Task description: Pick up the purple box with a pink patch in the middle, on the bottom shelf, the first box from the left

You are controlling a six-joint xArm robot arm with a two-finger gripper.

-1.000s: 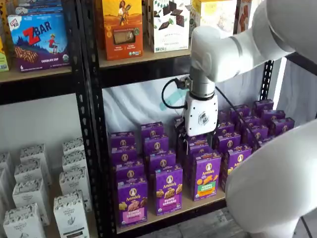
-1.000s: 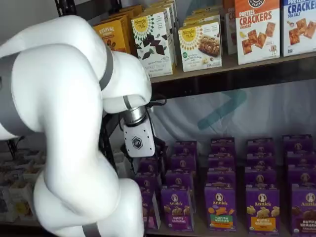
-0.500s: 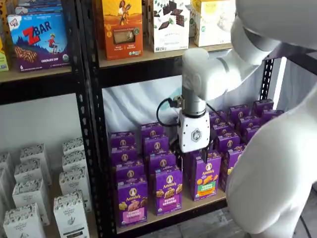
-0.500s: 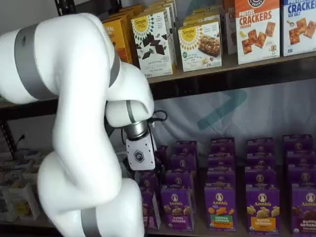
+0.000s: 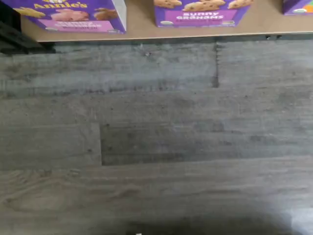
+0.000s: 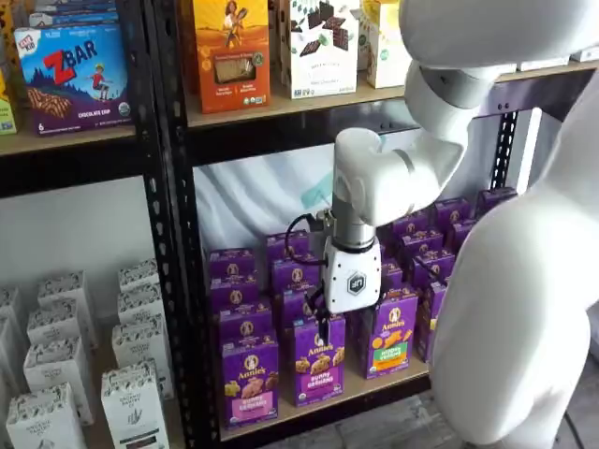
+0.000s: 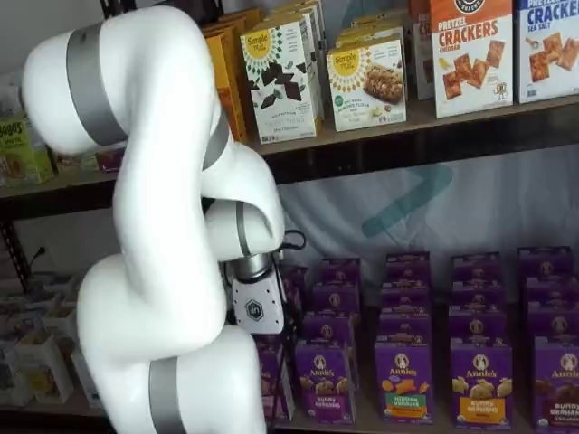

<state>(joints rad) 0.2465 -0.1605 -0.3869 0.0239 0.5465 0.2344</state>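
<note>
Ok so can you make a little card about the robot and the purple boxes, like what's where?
target: the purple box with the pink band, upright at the front of the bottom shelf
neighbour: purple-band box beside it
pincer: open, holding nothing
pincer place: in a shelf view, low over the front boxes, nearer the purple-band box than the target
wrist view: shows grey floor and the shelf's front edge
picked up: not yet

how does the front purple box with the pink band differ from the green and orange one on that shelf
The pink-band purple box stands at the left end of the front row on the bottom shelf; the green-and-orange box stands two places to its right. The first carries a pink band, the second a green and orange patch. Both are upright purple Annie's cartons of like size.
</note>
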